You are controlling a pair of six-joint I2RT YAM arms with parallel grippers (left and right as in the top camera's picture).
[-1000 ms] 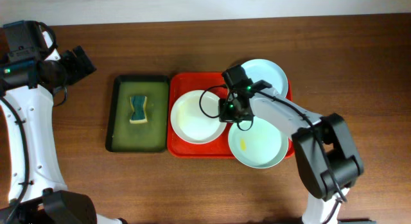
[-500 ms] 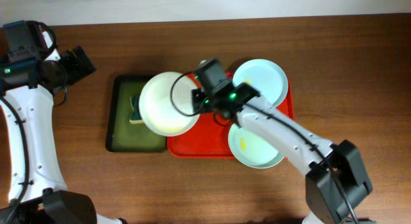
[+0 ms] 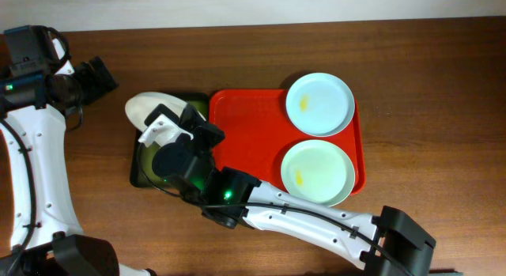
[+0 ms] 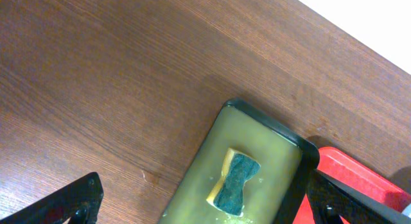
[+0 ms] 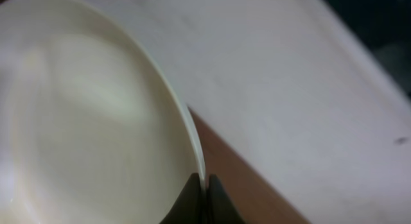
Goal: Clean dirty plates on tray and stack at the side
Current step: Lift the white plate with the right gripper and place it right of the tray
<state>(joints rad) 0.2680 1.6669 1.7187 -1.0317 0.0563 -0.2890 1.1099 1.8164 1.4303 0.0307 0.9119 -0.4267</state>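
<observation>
Right claw [image 5: 205, 192]: pinched shut on the rim of the white plate [image 5: 96, 121].
White plate: tilted, upper left of the overhead frame, over the green basin [image 4: 270, 144].
Left claw [image 3: 101, 77]: spread wide, holding nothing, far upper left.
Plates: three. One is held; the pale blue plate [image 3: 319, 104] and mint plate [image 3: 318, 173] lie on the tray [image 3: 245, 141].
Tray count: one, red, just beside the basin.
Sponge [image 4: 236, 182]: one, in the basin.

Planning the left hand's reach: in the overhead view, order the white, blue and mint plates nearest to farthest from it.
1. white plate, nearest the left hand, over the green basin's edge.
2. pale blue plate, right end of tray, far edge.
3. mint-green plate, tray's right end, near edge.
</observation>
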